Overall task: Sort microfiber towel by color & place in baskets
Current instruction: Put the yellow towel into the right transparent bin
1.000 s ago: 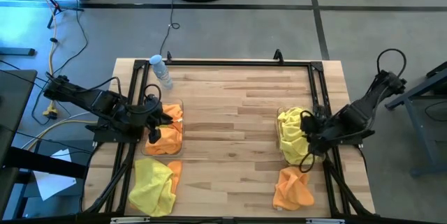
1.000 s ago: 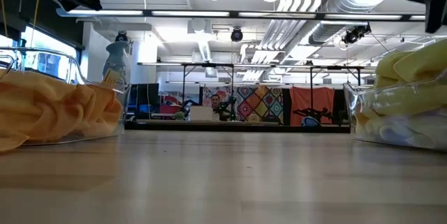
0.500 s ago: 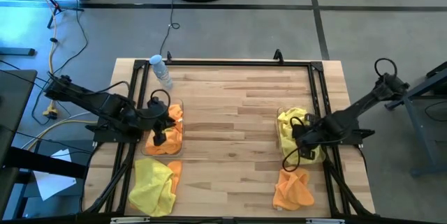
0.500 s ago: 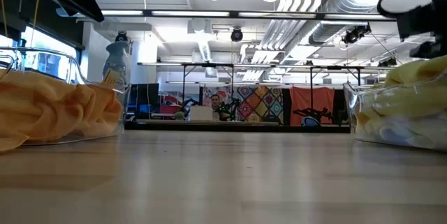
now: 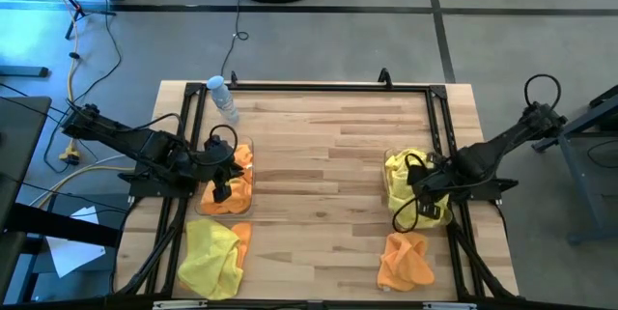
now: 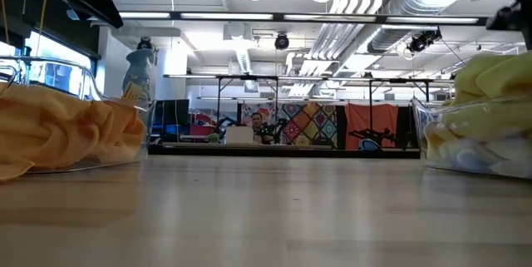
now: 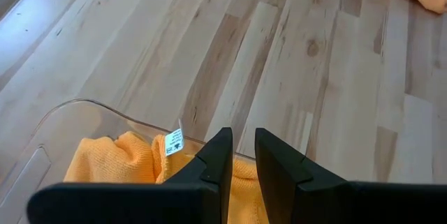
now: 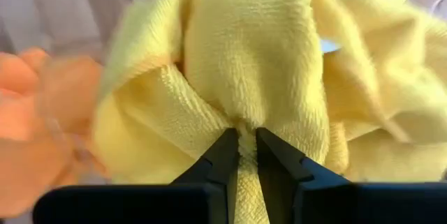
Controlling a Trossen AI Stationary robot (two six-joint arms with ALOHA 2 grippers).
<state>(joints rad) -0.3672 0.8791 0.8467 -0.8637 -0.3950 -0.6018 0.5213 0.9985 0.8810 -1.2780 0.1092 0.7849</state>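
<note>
We start w/ the surface (image 5: 319, 146), a wood top w/ a black frame round it. Two clear baskets sit on it, one per arm, prob. so each arm drops into its own side. The left basket (image 5: 247, 144) has orange towels (image 5: 238, 183) in it; the right basket (image 5: 387, 160) has yellow towels (image 5: 404, 177), heaped above the rim as the low view shows.

Two heaps lie loose on the near edge, not yet sorted. By the left basket: a yellow heap (image 5: 208, 252) w/ an orange bit (image 5: 242, 238) at its side. By the right basket: an orange heap (image 5: 404, 262). We judge each heap sits on the wrong side for its colour, so crossing over is needed.

Our right tool (image 8: 241, 144) is over the right basket, pinched tight on a fold of yellow cloth, prob. to tuck or lift it. Our left tool (image 7: 237, 158) hangs over the left basket, fingers nearly together w/ a slim gap, nothing between them.

A bottle (image 5: 222, 98) lies at the far left corner, apart from the work.
</note>
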